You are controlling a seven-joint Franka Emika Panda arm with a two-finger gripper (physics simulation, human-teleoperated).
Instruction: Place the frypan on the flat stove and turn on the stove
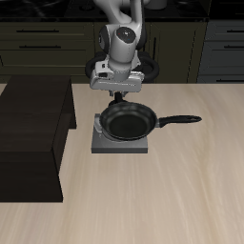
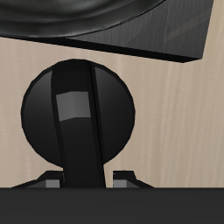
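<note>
The frypan [image 1: 128,121] sits on the flat stove [image 1: 103,145], its long handle [image 1: 181,121] pointing sideways off the plate. In the wrist view the pan's rim [image 2: 131,17] and the stove's grey plate [image 2: 166,45] show beyond the small black knob [image 2: 77,114]. My gripper [image 1: 116,96] hangs straight down at the stove's back edge, over the knob. In the wrist view my gripper [image 2: 86,179] has its fingertips [image 2: 50,180] close on either side of the knob's raised ridge, apparently closed on it.
A large dark brown block [image 1: 33,133] stands beside the stove and reaches toward the table's front edge. Dark cabinets [image 1: 38,48] run along behind the table. Bare wood tabletop [image 1: 162,200] lies between the stove and the front edge.
</note>
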